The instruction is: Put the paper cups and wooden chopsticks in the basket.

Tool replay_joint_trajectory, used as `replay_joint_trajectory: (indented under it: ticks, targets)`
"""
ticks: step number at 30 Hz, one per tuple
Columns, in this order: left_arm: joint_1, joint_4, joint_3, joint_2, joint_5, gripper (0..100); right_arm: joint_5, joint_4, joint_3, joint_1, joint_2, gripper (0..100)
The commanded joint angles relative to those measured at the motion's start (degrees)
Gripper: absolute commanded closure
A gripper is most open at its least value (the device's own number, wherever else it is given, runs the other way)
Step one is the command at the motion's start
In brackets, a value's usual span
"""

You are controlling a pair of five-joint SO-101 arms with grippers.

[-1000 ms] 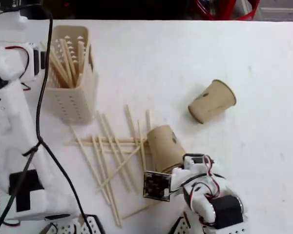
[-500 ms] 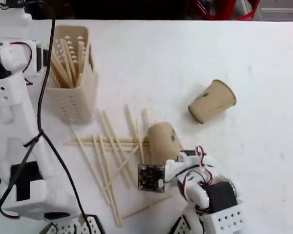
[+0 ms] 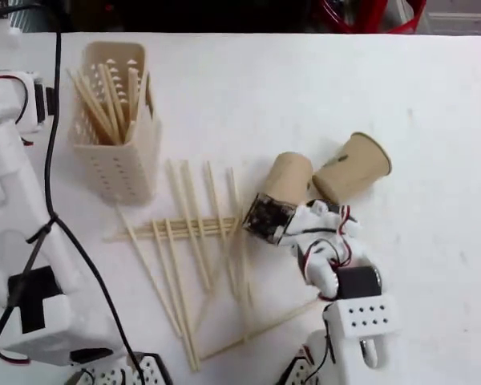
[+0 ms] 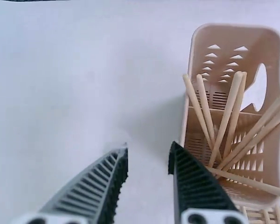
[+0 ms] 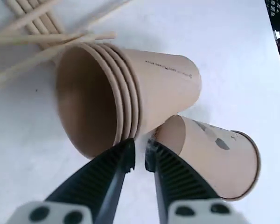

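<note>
From above: perforated basket (image 3: 116, 172) upright at the left of the desk (image 3: 433, 96), holding a bundle of chopsticks (image 3: 104, 100); loose chopsticks (image 3: 188, 241) criss-crossed just before it; nested paper cups (image 3: 287, 178) on their side, touching a single paper cup (image 3: 351, 167), also toppled. Left wrist: left pincer (image 4: 147, 156) partly open, empty, over the desk beside the basket. Right wrist: right pincer (image 5: 139, 151) closed to a slit, tips at the nested paper cups' rim, nothing seen between.

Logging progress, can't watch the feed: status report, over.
Left claw open beside basket. Right claw shut on cup stack rim. Single cup against stack; loose chopsticks nearby.
</note>
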Motion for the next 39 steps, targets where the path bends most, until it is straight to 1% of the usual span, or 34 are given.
replay_joint_trajectory:
  ticks: [1,3,6,8,10,13,15,19,25,39]
  targets:
    - [-0.66,-0.09,-2.2,-0.13,-0.7,84,-1.93,5.76,-8.18,0.66,0.84,93.7]
    - [-0.66,-0.18,-2.11,-0.13,-0.7,84,-1.93,9.98,-9.49,-0.57,-1.89,91.3]
    - [-0.66,-0.18,-2.02,-0.04,-0.7,84,-2.2,16.4,-9.76,-2.59,-8.75,83.0]
    - [-0.66,-0.18,-2.02,-0.04,-0.7,84,-2.29,21.23,-9.41,-5.58,-13.32,78.6]
    - [-0.66,-0.18,-2.02,-0.04,-0.7,84,-2.2,25.54,-8.18,-10.68,-17.27,77.5]
    - [-0.66,-0.18,-2.02,-0.04,-0.7,84,-2.37,26.24,-4.92,-16.31,-20.44,79.6]
    - [-0.66,-0.18,-2.02,-0.04,-0.7,84,-2.81,23.34,-2.81,-16.48,-20.18,80.5]
    - [-0.66,-0.09,-2.02,-0.04,-0.7,84,-4.75,13.23,0.44,-13.32,-17.1,80.6]
    - [-0.66,-0.09,-2.02,-0.04,-0.7,84,-5.1,0.92,0.7,-8.75,-9.98,80.4]
    - [-0.75,0.0,-2.02,-0.04,-0.7,84,-5.1,-15.16,0.62,-7.87,11.47,80.7]
